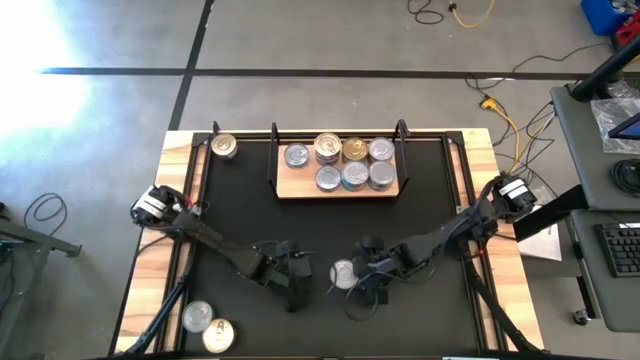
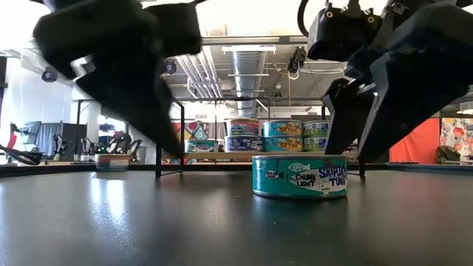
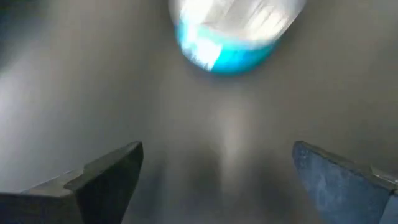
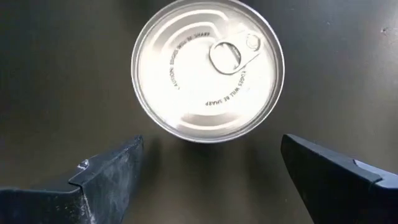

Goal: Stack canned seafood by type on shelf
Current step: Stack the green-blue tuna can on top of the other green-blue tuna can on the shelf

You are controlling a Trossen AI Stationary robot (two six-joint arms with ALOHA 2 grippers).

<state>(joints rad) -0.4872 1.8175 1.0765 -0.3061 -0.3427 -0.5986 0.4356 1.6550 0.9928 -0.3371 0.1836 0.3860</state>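
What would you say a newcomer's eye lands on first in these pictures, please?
Probably the lone teal-labelled tin with a silver pull-tab lid, standing at the table's near middle between the two grippers. The right gripper hangs open just beside it, and the left gripper is open a little farther off. Next comes the wooden shelf at the far edge, already carrying a cluster of tins.

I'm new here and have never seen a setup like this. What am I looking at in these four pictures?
Two robot arms work at a black table. One picture looks straight down, one looks level across the tabletop, and two come from cameras on the arms' wrists. At the back stands a small wooden shelf holding seafood tins. A teal tuna tin sits mid-table between the left end effector and right end effector. Both are open, holding nothing. Three more tins lie loose near the table's corners.
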